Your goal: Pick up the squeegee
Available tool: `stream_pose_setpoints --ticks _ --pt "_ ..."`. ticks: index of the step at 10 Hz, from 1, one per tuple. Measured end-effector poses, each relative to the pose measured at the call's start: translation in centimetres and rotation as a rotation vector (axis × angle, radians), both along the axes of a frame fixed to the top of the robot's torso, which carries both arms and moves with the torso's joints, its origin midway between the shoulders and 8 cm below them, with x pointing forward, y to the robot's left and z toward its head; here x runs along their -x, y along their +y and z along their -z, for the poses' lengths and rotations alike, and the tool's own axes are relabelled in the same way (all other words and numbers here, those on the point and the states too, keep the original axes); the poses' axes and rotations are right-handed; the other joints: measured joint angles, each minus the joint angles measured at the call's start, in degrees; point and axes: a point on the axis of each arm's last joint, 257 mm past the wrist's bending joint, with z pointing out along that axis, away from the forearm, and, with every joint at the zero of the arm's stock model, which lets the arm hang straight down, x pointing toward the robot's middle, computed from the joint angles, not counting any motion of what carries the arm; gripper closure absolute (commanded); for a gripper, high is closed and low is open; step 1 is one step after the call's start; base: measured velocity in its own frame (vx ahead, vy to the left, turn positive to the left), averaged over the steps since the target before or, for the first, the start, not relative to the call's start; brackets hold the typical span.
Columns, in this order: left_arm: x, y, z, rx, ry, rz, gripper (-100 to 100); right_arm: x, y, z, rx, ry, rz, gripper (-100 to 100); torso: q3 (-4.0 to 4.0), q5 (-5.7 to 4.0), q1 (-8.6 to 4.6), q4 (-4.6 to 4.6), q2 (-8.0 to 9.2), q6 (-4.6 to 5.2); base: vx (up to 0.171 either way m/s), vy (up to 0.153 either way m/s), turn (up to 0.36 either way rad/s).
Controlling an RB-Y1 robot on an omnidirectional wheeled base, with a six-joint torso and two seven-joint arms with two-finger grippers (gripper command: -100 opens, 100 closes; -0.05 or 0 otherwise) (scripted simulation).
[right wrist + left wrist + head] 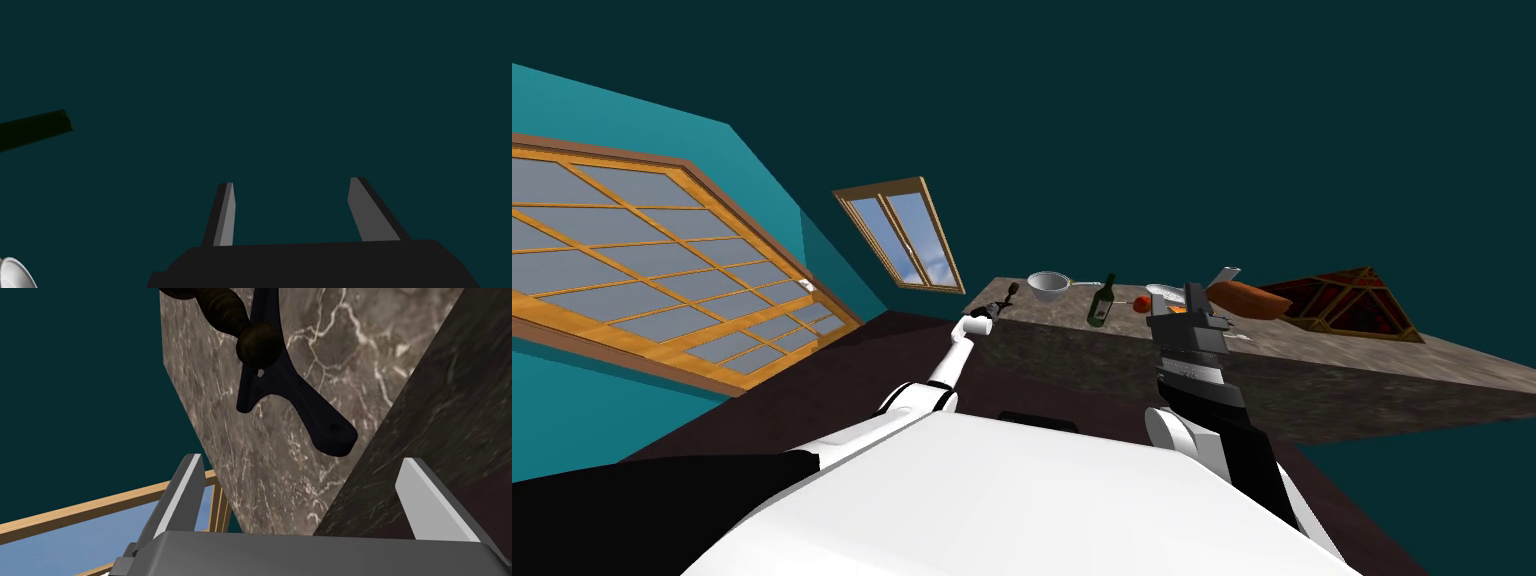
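The squeegee point(295, 398) is a dark, blade-shaped piece with a plain dark handle point(225, 308). It lies at the left end of the marbled counter point(1312, 350), near that end's edge. In the head view the squeegee point(1011, 292) is a small dark shape just past my left gripper point(995, 312). That gripper point(301, 460) is open at the counter's corner, its fingertips a little short of the squeegee and holding nothing. My right gripper point(1195, 295) is raised over the counter's middle, and its fingers point(226, 200) stand open and empty.
Along the counter stand a pale bowl point(1048, 285), a green bottle point(1102, 302), a red apple point(1141, 304) and a brown loaf point(1249, 298). Wood-framed windows point(907, 240) line the teal wall at left. Dark floor point(842, 380) lies in front of the counter.
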Motion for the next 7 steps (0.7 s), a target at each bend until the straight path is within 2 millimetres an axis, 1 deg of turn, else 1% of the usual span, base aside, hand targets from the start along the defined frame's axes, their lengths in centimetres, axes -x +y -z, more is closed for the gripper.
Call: stream_pose_setpoints --ticks 1,2,3,5,7 --pt "0.1 0.1 0.8 0.003 0.024 -0.007 -100 0.0 0.0 0.0 0.000 0.000 0.000 0 0.02 0.00 0.01 0.01 0.03 0.00 0.016 -0.003 -0.001" --pt "0.1 0.1 0.9 0.004 0.027 -0.008 0 0.0 0.0 0.0 0.000 0.000 0.000 0 0.06 0.00 0.03 0.02 0.11 0.00 0.000 0.000 0.000" --pt "0.1 0.1 0.9 0.004 0.027 -0.008 -100 0.0 0.0 0.0 0.000 0.000 0.000 0 0.09 0.01 0.04 0.04 0.16 0.00 -0.015 -0.007 -0.124" --pt "-0.3 1.4 1.0 0.003 0.027 -0.023 -100 0.0 0.0 0.0 0.000 0.000 0.000 0 0.15 0.00 0.03 0.06 0.26 0.00 -0.020 -0.004 -0.075" --pt "-0.5 2.6 1.7 0.003 0.030 -0.039 -100 0.0 0.0 0.0 0.000 0.000 0.000 0 0.16 0.00 0.02 0.06 0.28 0.01 -0.022 -0.008 -0.102"
